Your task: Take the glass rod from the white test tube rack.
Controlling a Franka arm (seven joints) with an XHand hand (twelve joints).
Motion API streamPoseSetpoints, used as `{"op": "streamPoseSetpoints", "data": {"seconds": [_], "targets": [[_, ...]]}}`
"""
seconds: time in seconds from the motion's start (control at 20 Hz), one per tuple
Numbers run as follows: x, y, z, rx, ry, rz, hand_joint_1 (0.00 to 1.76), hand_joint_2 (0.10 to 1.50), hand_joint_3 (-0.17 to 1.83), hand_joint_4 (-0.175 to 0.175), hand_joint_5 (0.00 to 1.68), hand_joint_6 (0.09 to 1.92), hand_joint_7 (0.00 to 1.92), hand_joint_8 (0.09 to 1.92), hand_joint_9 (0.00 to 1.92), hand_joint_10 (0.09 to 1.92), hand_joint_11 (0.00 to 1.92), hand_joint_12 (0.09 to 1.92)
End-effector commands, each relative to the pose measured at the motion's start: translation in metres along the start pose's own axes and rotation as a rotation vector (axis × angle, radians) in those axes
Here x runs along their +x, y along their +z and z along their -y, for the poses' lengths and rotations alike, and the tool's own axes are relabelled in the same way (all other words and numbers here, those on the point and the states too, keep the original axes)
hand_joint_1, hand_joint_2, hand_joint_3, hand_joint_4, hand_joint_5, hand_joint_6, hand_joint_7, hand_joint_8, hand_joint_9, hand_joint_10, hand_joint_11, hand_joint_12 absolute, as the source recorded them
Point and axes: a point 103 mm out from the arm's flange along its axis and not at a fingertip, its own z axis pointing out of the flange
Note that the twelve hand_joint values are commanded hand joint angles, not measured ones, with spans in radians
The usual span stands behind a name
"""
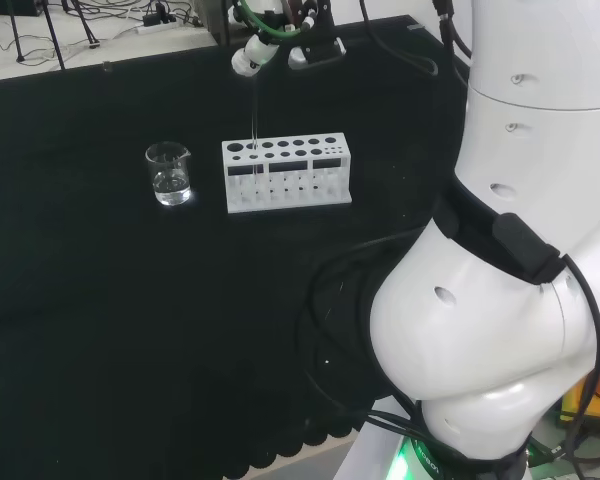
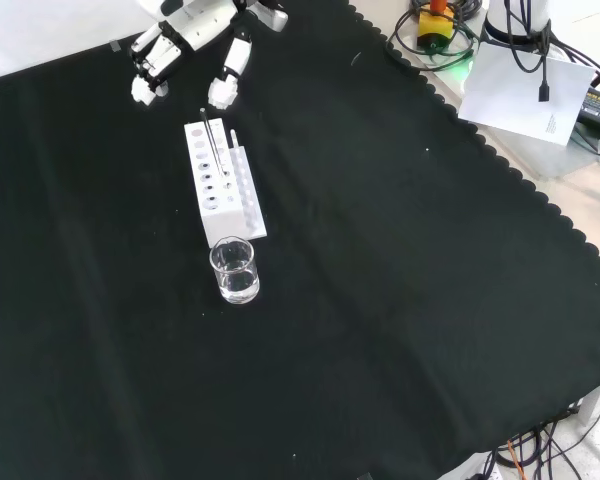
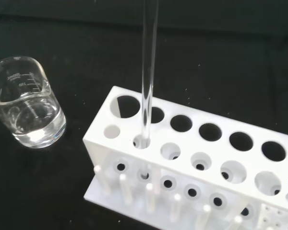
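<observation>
Rod (image 3: 148,72) stands upright in a small hole of the white rack (image 3: 221,158), beside the beaker (image 3: 26,110). Hand (image 2: 195,40) hovers near the rod's top, fingers relaxed, holding nothing. Grasp and lift remain.

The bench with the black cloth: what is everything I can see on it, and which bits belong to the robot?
White plastic test tube rack: one, white, near the middle of the black cloth; rows of round holes on top, pegs along its foot.
Clear glass rod: one, colourless, standing upright in a small hole near the rack's end closest to the beaker.
Small clear glass beaker: one, colourless, with a little clear liquid, left of the rack in the head view, apart from it.
Black cloth: one, black, scalloped edge, covering the bench.
Cables and small gear: several, off the cloth's edges.
Robot arm: one, white, large links at the head view's right.
Hand: one, black and white, beyond the rack's far end in the front view, fingers relaxed, holding nothing.
</observation>
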Motion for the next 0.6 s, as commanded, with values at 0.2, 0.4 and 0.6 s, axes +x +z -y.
{"op": "streamPoseSetpoints", "data": {"seconds": [0.2,0.4,0.6], "targets": [[-0.003,0.02,-0.007,0.046,-0.003,-0.017,0.67,1.12,-0.17,-0.146,0.31,0.09,0.59,0.93,0.67,0.88,0.15,1.45],[-0.004,0.026,-0.007,0.045,-0.002,-0.011,0.68,1.12,-0.17,-0.148,0.37,0.09,0.71,0.94,0.77,0.9,0.23,1.44],[-0.007,0.028,-0.008,0.04,0.001,-0.005,0.68,1.13,-0.17,-0.149,0.42,0.09,0.79,0.95,0.83,0.92,0.29,1.44]]}}
